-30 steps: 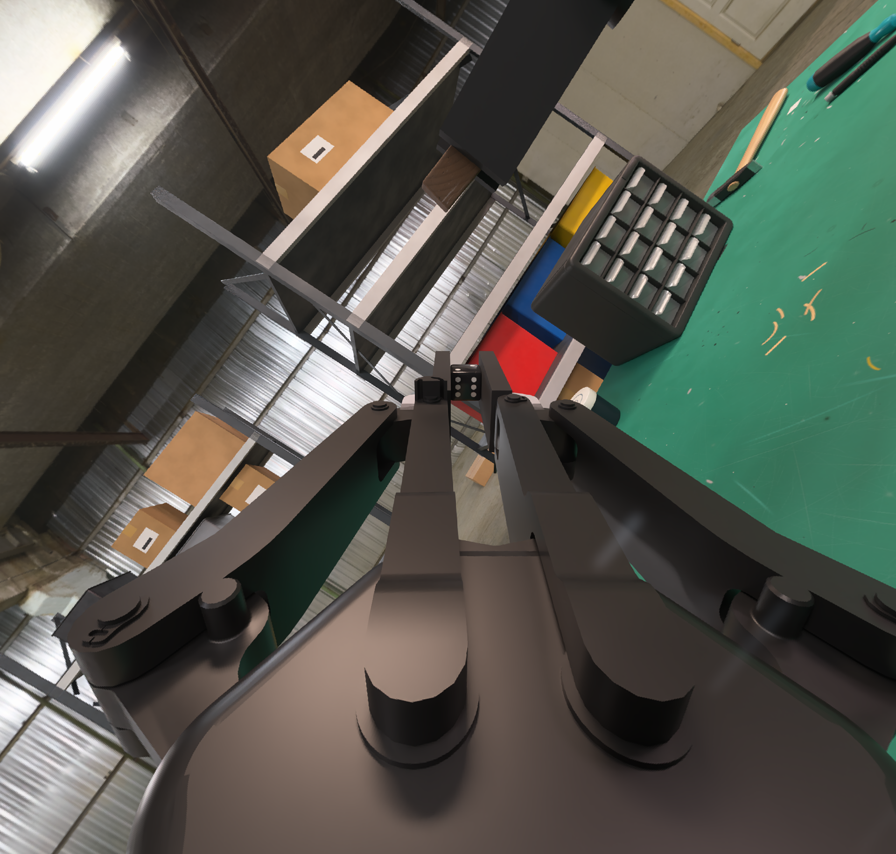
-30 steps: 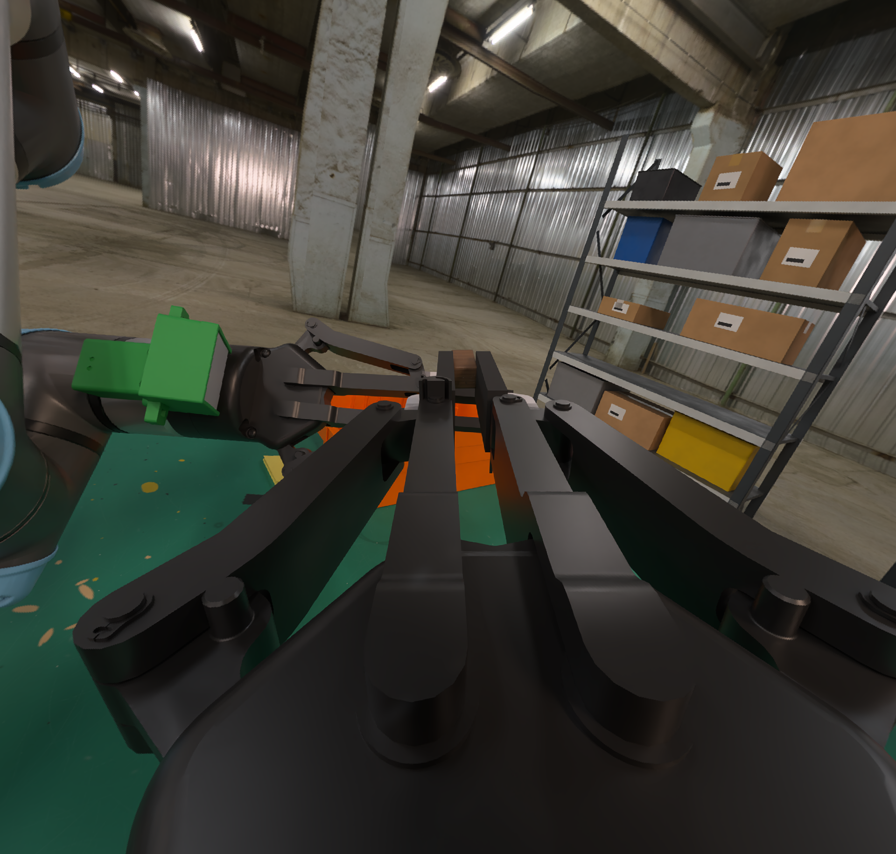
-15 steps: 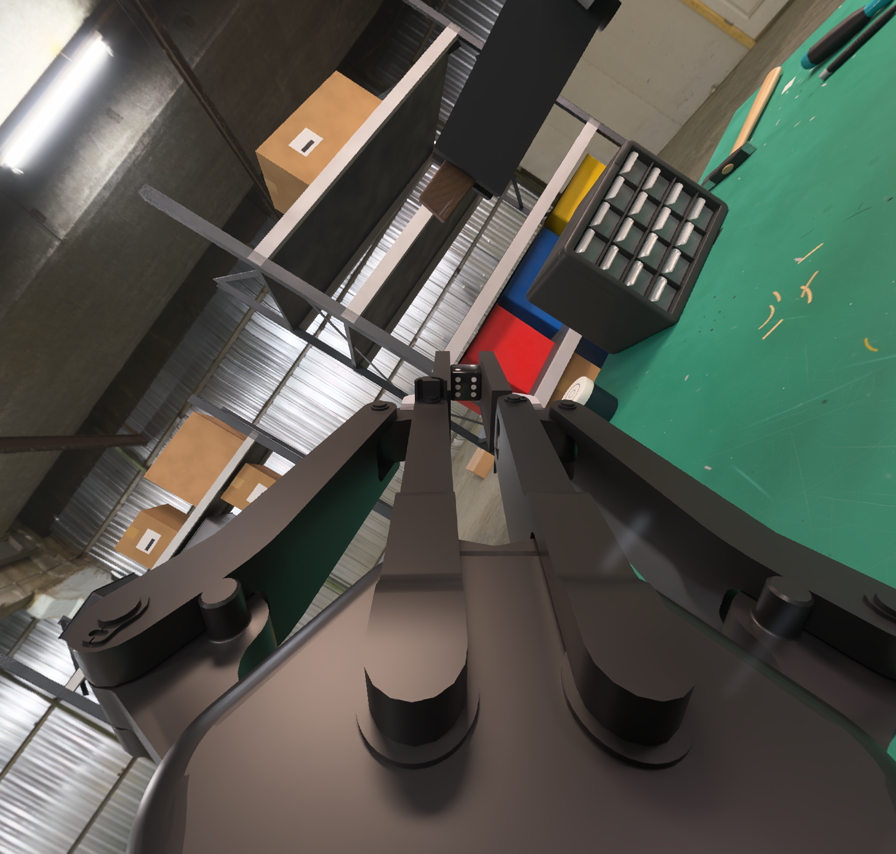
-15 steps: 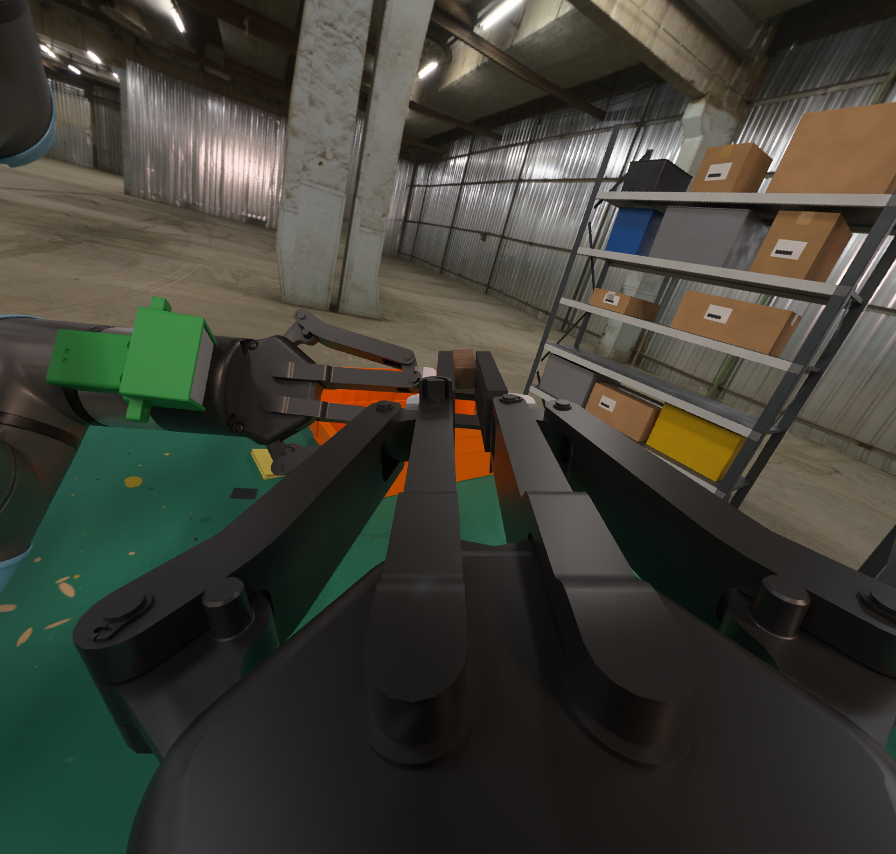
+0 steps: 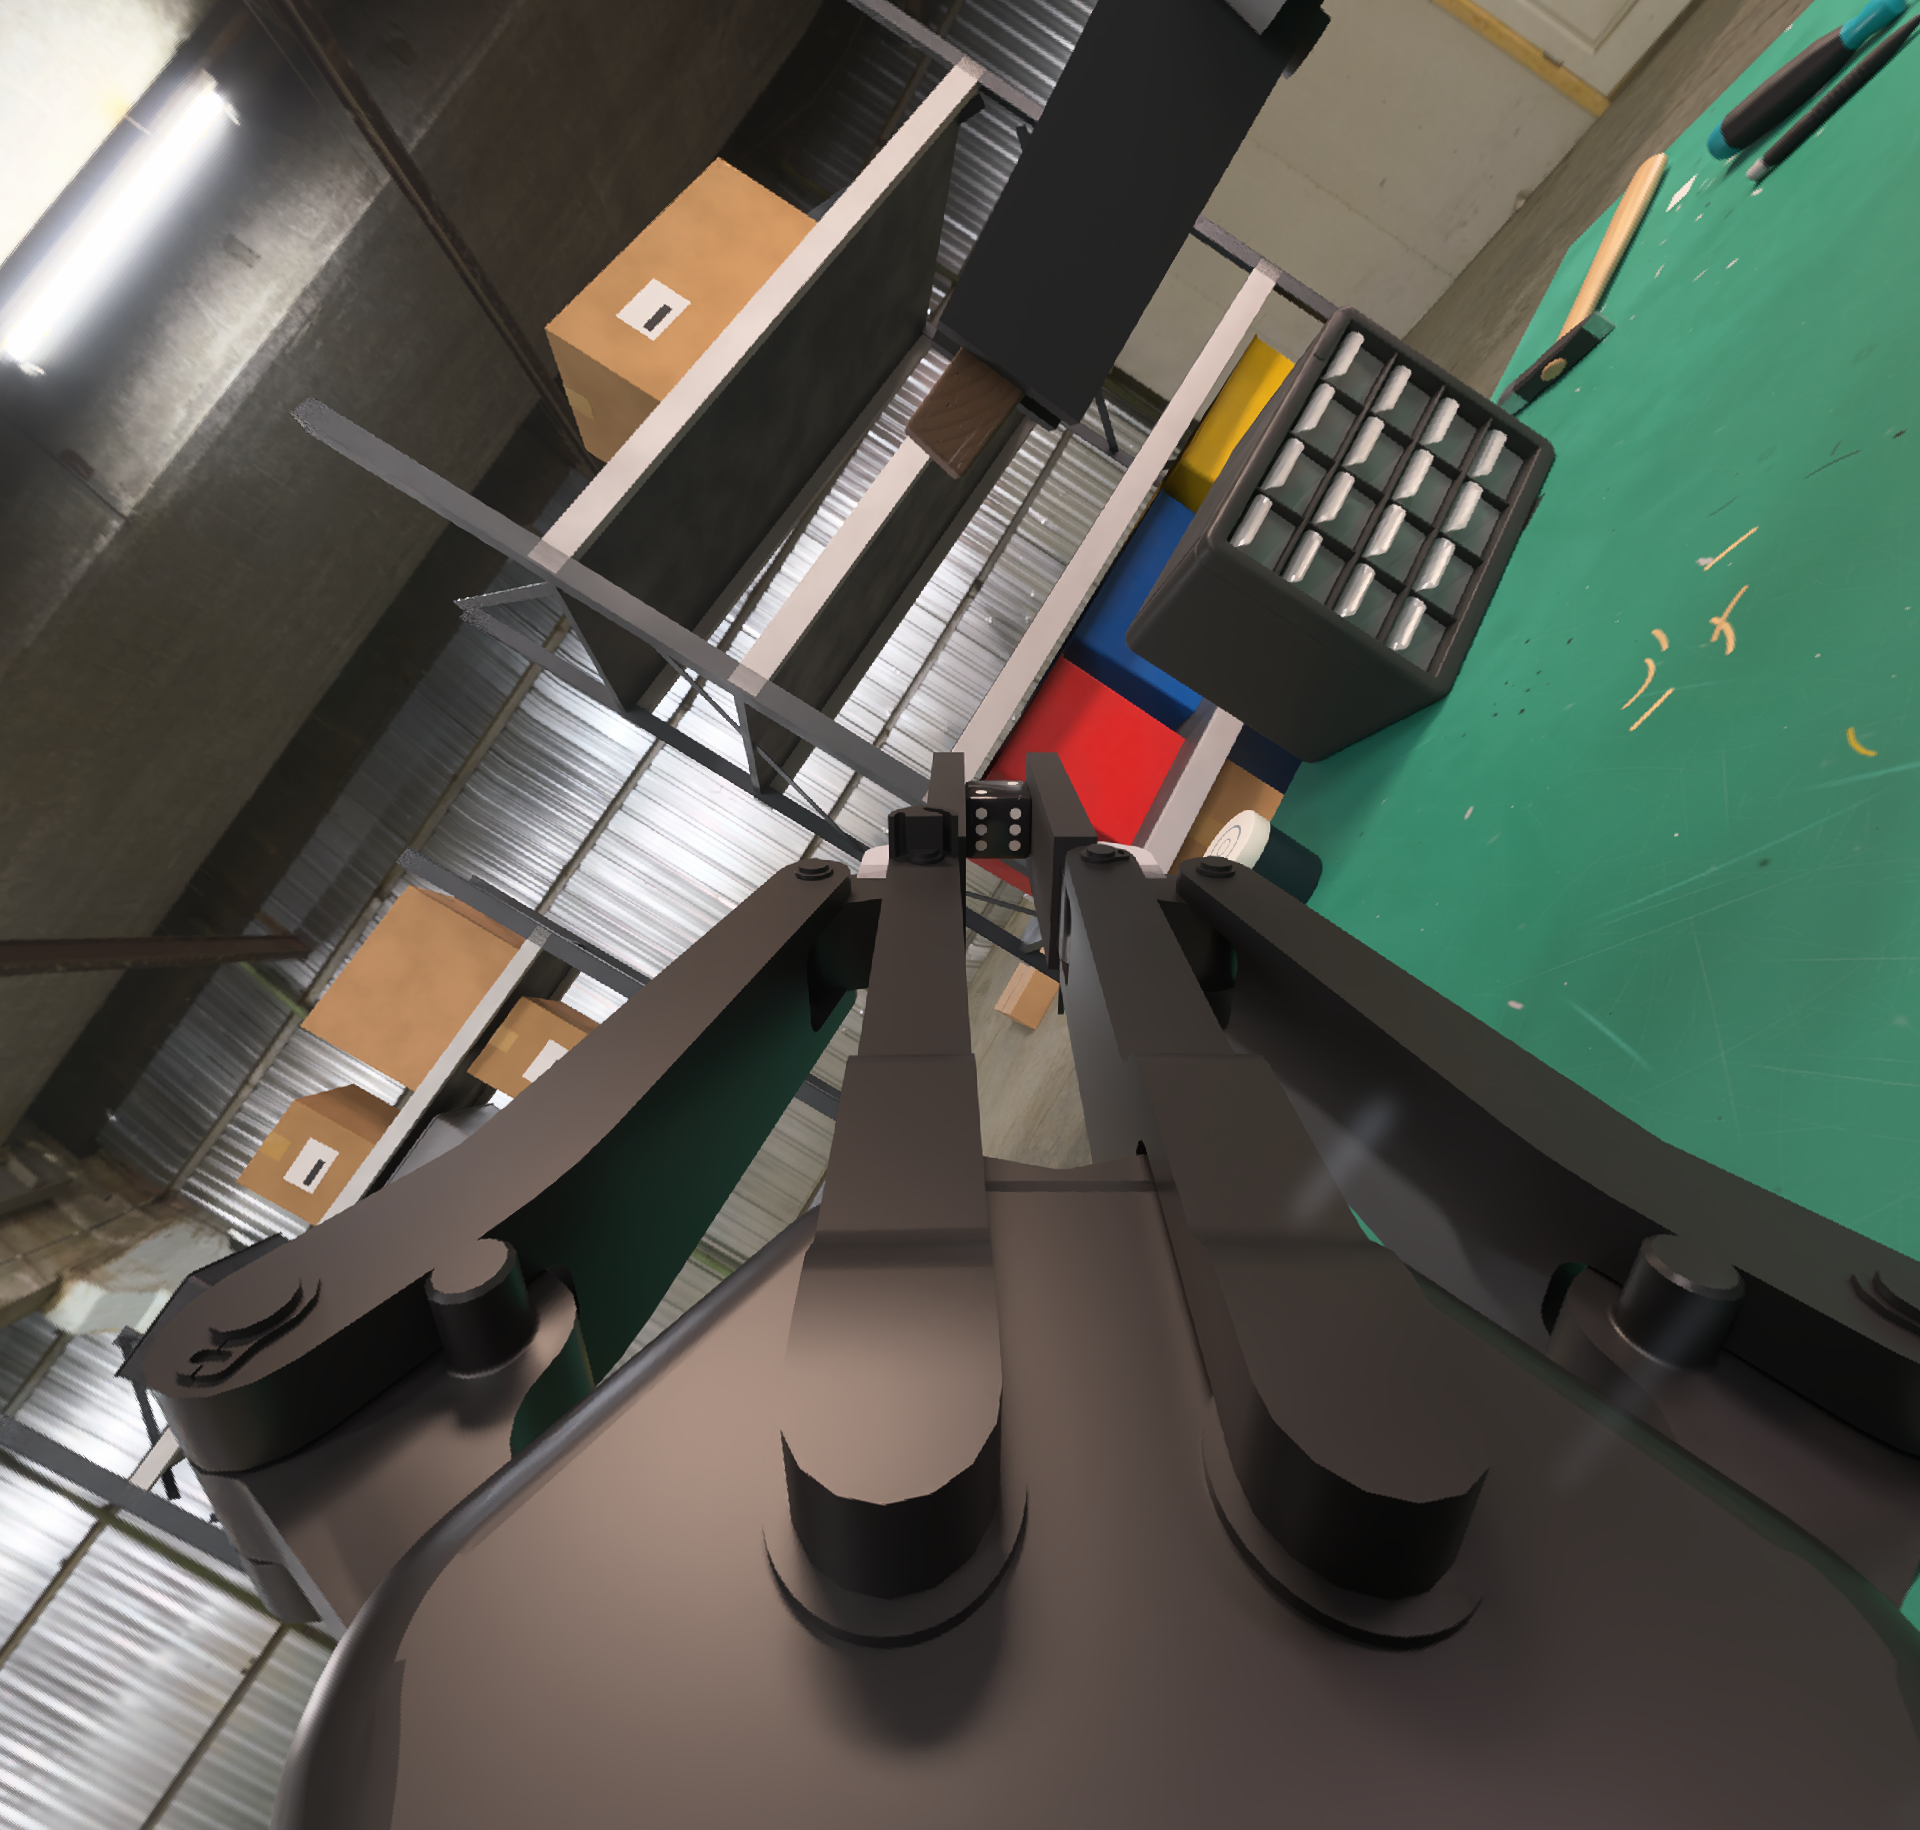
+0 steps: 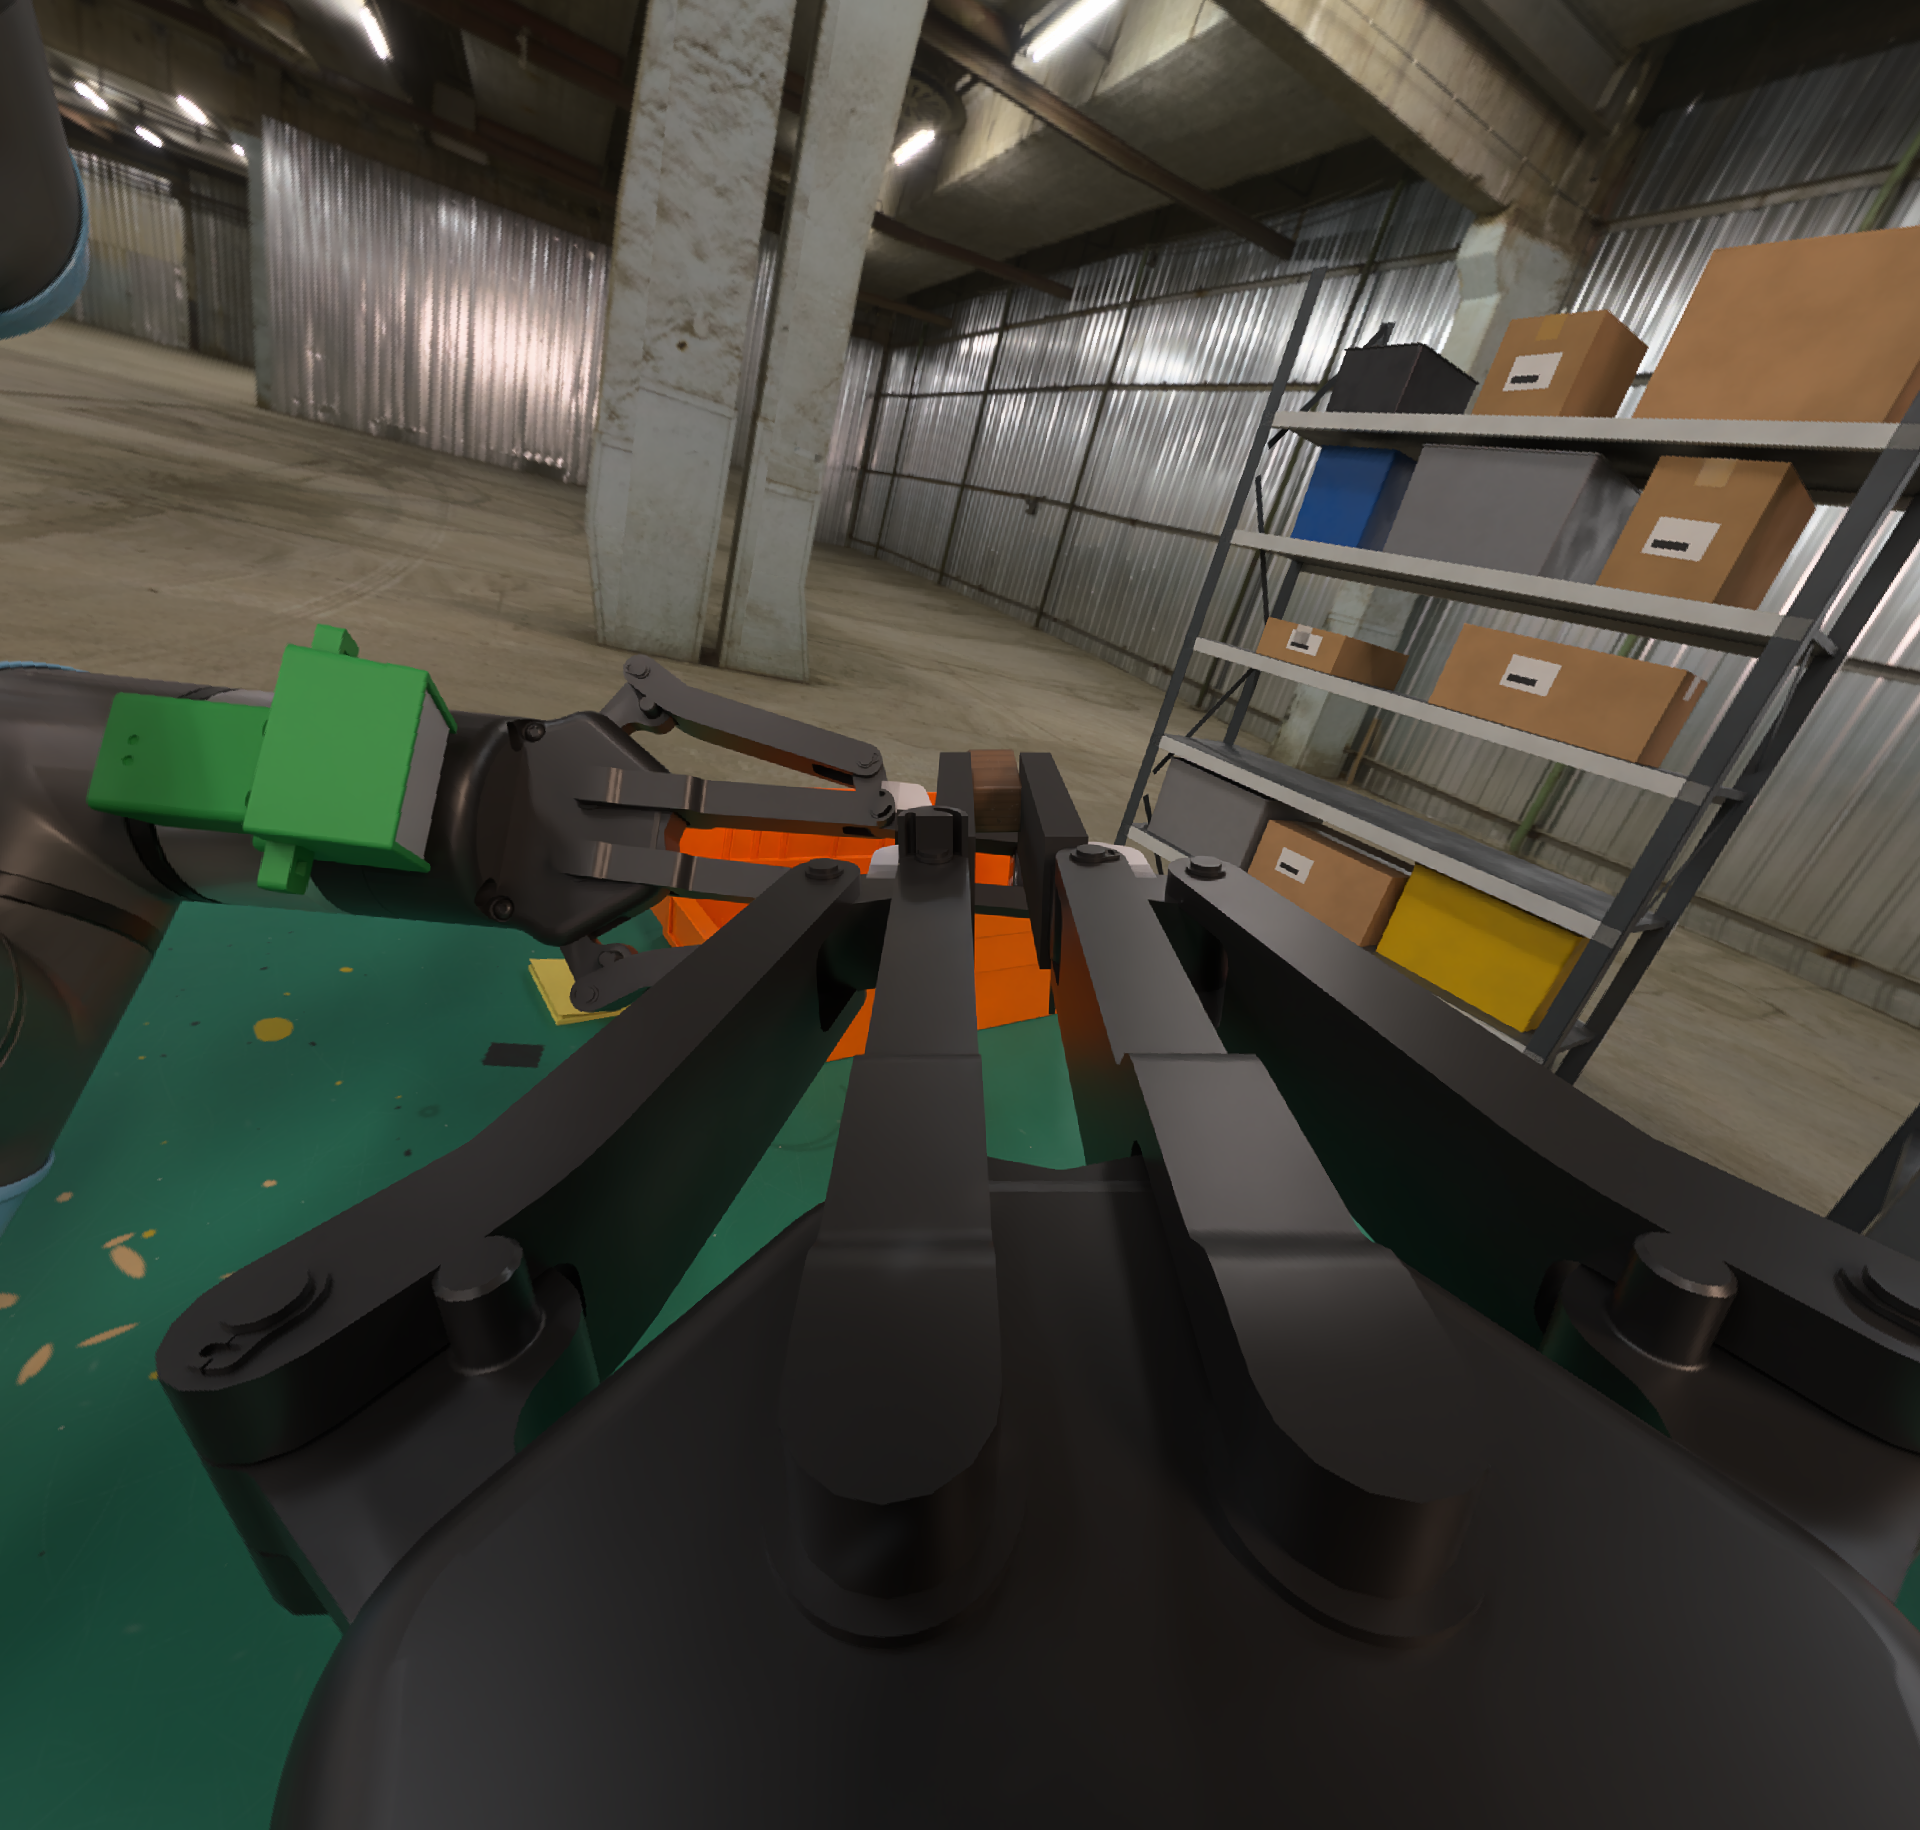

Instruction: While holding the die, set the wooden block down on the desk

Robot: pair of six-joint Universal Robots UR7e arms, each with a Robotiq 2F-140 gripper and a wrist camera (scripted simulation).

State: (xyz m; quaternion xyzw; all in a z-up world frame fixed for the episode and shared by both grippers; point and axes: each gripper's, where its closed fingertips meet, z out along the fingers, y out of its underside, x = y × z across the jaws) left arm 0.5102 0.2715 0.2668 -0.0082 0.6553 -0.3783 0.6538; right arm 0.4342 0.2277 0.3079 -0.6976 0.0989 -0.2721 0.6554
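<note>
My left gripper [image 5: 997, 804] is shut on a small black die [image 5: 998, 821] with white pips, held in the air beside the green desk [image 5: 1662, 845]. My right gripper [image 6: 992, 793] is shut on a brown wooden block [image 6: 994, 786], held above the desk [image 6: 260, 1105]. In the left wrist view the block [image 5: 961, 416] shows far off, gripped by the right gripper's dark fingers. In the right wrist view the left gripper [image 6: 883, 809] with its green wrist mount reaches in from the left, close to my right fingertips.
A dark case of metal bits [image 5: 1351, 533] stands on the desk. A wooden-handled tool [image 5: 1605, 253] and screwdrivers [image 5: 1808, 66] lie farther off, and a white tape roll [image 5: 1236, 837] near the edge. An orange bin [image 6: 935, 949] and a yellow pad [image 6: 566, 991] sit on the desk. Shelving with boxes [image 6: 1558, 689] stands beyond.
The left gripper with the die has shifted a little; the bit case and shelves drift slightly in its view. In the right wrist view the left arm has moved slightly up and left.
</note>
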